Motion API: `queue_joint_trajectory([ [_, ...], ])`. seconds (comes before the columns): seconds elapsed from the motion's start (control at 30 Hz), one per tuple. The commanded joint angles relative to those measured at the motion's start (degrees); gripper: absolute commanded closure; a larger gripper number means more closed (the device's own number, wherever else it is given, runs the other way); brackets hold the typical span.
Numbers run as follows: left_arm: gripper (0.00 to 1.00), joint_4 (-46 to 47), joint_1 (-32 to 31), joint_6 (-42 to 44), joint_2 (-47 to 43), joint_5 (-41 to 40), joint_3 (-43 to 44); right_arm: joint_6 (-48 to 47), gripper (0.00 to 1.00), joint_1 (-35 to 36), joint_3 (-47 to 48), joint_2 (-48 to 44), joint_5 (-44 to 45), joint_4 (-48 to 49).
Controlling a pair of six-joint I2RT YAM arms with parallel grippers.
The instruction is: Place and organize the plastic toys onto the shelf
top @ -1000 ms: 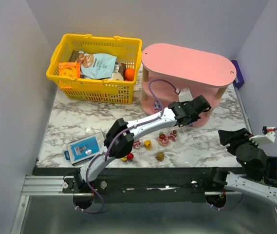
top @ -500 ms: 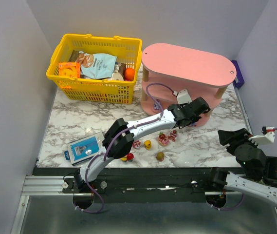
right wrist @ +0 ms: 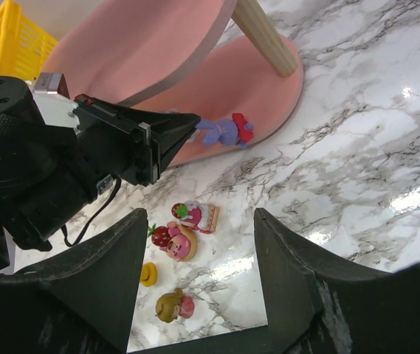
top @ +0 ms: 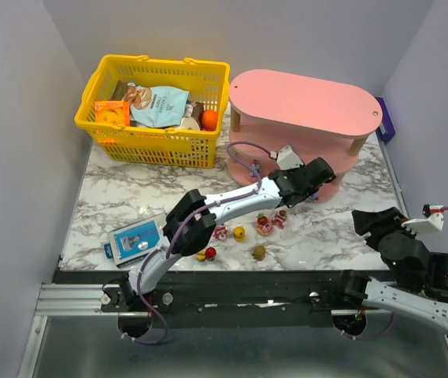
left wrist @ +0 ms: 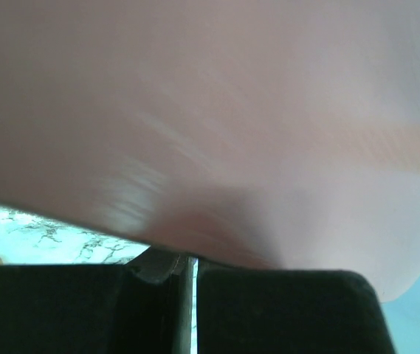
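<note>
At the bottom tier of the shelf (right wrist: 232, 96), we found the left gripper (right wrist: 195, 122) closed.
Its tips sat against a purple toy (right wrist: 223, 131) there; other toys (right wrist: 184, 230) lay on the table (right wrist: 357, 162) at its 7 o'clock. The right gripper (right wrist: 198, 217) gaped open, empty.

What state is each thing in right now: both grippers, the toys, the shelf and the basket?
Shelf: upright, top bare.
Left gripper: shut on purple toy at the bottom level's edge.
Right gripper: open, empty.
Loose toys: lying on the table, not shelved.
Basket: upright, holding snack packets.
</note>
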Motion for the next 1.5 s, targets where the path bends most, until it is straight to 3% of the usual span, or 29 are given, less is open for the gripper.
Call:
queue_joint_trajectory([
  [0.0, 0.92, -2.83, 2.18, -3.95, 0.31, -5.38, -2.82, 1.87, 0.33, 0.05, -0.89, -0.41, 2.97, -10.76],
  [0.5, 0.89, -2.75, 1.31, -5.89, -0.48, -8.55, -2.82, 1.70, 0.33, 0.05, -1.07, -0.85, 3.06, -10.59],
  [0.87, 1.00, 3.04, 0.60, -1.94, -0.66, -8.55, -4.31, 1.17, 0.33, 0.05, -1.16, -1.29, 2.97, -10.15],
  [1.47, 1.00, 5.34, -1.24, 3.60, -2.06, -12.24, -4.49, 0.55, 0.33, 0.05, -1.42, -1.47, 3.06, -9.45],
])
